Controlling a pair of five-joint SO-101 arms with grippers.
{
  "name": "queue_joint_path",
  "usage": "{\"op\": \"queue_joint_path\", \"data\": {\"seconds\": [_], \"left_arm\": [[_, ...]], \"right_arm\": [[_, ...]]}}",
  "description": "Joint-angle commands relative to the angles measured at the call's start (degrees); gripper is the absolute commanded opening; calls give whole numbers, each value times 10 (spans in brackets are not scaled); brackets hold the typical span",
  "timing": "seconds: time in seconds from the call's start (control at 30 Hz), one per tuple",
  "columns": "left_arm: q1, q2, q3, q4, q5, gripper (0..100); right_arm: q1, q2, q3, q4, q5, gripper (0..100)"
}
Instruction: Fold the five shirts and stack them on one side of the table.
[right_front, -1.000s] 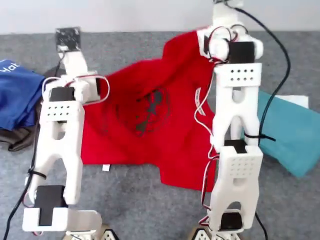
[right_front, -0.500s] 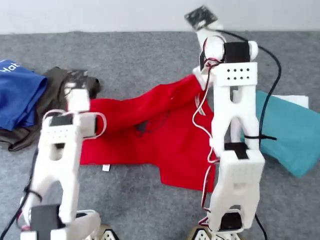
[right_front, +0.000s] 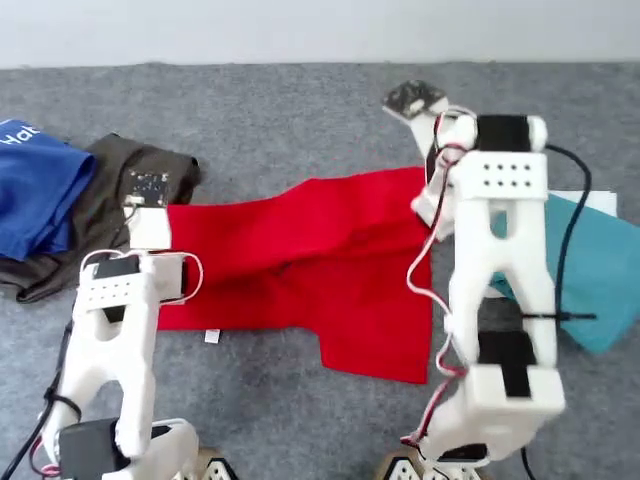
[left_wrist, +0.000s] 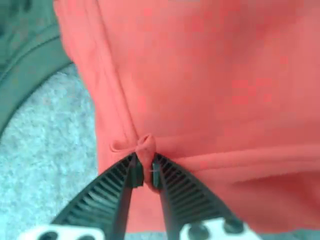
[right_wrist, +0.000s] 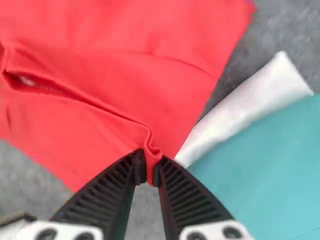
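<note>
Red shirt (right_front: 300, 250), judged soft, light and limp, spans mid-frame, with left gripper (left_wrist: 144, 167) and right gripper (right_wrist: 148, 165) each clenched on an edge fold, the sensible hold.

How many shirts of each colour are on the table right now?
red shirt: 1
blue shirt: 1
dark shirt: 1
teal shirt: 1
white shirt: 1
Total: 5
</note>
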Motion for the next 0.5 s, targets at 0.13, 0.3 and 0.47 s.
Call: {"op": "queue_joint_path", "data": {"seconds": [0.13, 0.3, 0.47], "left_arm": [[-23, -22, -15, 13, -110, 13], [-62, -18, -41, 25, -123, 13], [-61, -18, -31, 30, -123, 13]], "right_arm": [[-15, -179, 292, -64, 43, 9], [-14, -256, 482, -145, 40, 9], [-15, -295, 580, -181, 40, 9]]}}
